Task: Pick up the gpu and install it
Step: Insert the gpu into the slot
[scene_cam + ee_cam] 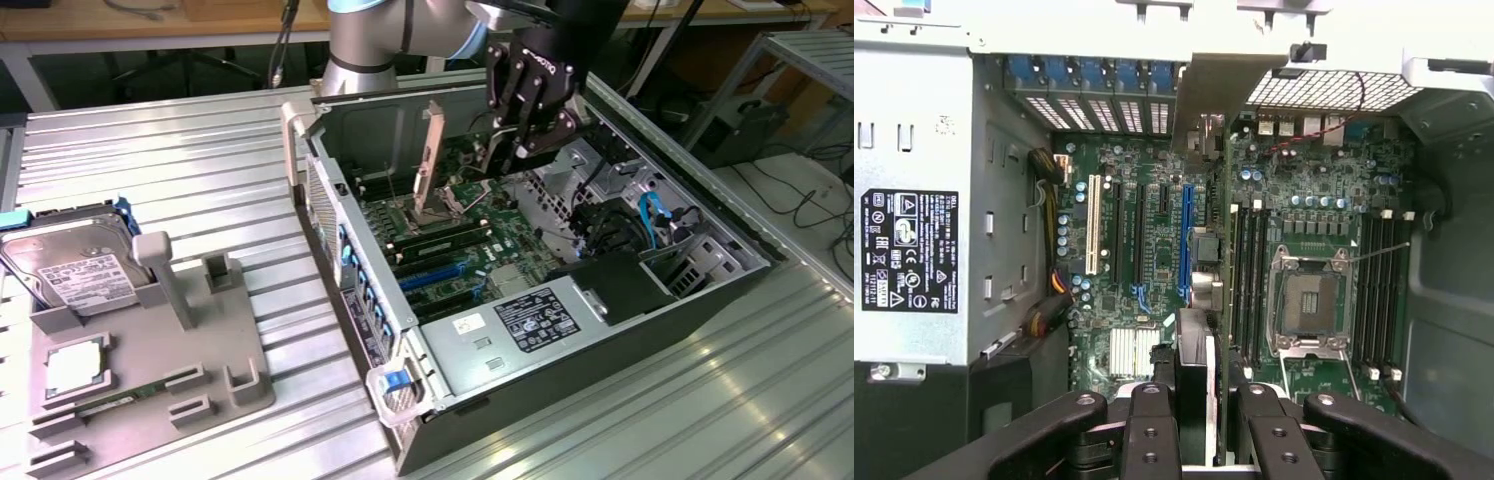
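The gpu (pixel 461 165) hangs upright and edge-on inside the open computer case (pixel 441 420), just above the motherboard (pixel 454 255). Its long pale bracket (pixel 429 150) points toward the case's rear wall. My gripper (pixel 530 135) comes down from above and is shut on the card's upper edge. In the wrist view the gpu (pixel 1194 365) runs as a thin dark strip between my fingers (pixel 1152 435), with its bracket (pixel 1216 90) at the far end. The card sits over the motherboard (pixel 1134 150) close beside the blue slot (pixel 1185 235). Whether its edge touches a slot I cannot tell.
A grey fixture tray (pixel 200 370) at the exterior view's left carries a silver hard drive (pixel 74 265), a processor (pixel 78 365) and a memory stick (pixel 107 405). Inside the case are the power supply (pixel 534 320), the CPU socket (pixel 1309 300) and memory slots (pixel 1384 290).
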`<state>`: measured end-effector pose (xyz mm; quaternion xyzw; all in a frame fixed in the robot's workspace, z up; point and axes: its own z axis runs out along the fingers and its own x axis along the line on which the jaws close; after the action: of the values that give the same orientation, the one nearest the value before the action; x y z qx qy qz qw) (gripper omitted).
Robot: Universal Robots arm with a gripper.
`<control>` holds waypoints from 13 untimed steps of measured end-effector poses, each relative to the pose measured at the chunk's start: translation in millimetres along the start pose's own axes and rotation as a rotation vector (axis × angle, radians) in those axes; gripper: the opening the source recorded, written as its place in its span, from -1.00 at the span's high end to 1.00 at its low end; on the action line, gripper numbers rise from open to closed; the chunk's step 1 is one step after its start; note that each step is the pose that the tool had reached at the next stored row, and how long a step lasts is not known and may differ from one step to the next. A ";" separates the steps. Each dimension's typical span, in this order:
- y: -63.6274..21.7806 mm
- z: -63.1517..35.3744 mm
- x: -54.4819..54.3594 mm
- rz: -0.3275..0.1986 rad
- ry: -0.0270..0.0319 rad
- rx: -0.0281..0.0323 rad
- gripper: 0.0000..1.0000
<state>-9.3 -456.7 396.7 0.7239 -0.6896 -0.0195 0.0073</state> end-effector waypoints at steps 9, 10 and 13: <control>-0.1 3.4 0.1 0.000 0.0000 0.0000 0.44; -0.1 3.7 0.1 0.000 0.0000 0.0000 0.44; -0.2 4.8 0.1 0.000 -0.0001 0.0000 0.44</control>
<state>-9.3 -456.7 391.9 0.7239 -0.6896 -0.0195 0.0073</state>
